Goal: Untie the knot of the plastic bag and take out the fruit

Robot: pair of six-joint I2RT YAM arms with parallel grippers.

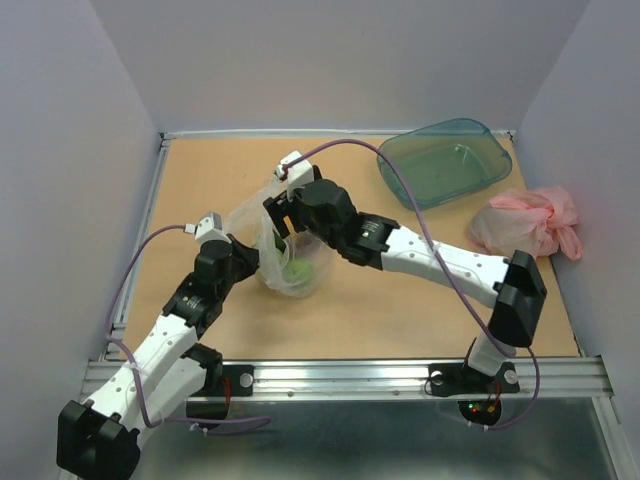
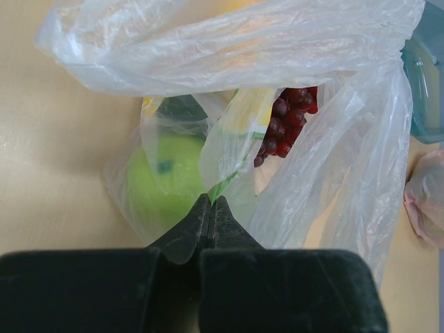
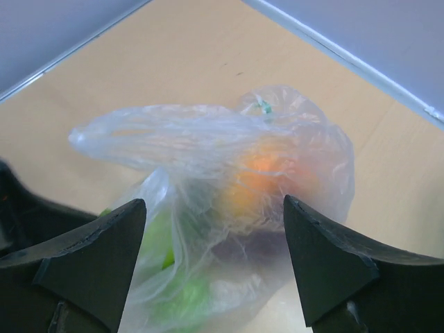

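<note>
Since the left jaws are pressed fully together on a fold of film low on its near side, the thin, crinkly, transparent plastic bag (image 2: 333, 180) with faint green print is pinned there by that arm. The right jaws stand wide apart on either side of the bag's upper half, holding nothing.

Just past the left tips, a round green fruit (image 2: 163, 180) presses against the film. Beyond it, a dark purple grape bunch (image 2: 288, 121) hangs higher inside. From the right wrist, an orange-yellow fruit (image 3: 260, 173) glows through the far wall. A long twisted ear of plastic runs across the top towards the left. The film is too bunched to say whether the knot is tied or already loose.

The bag sits on the tan wooden counter (image 1: 400, 310), left of centre between the two arms. It is well apart from the teal translucent plastic tray (image 1: 445, 160) and the crumpled pink plastic bag (image 1: 530, 220) at the far right.

I judge the film light, limp and slippery, likely to stretch or tear under a hard pull, while the smooth fruit will roll and shift its weight. The best hold looks to be the twisted ear close to the gathered neck. The belly is a poor hold, since a pinch there could trap fruit.
</note>
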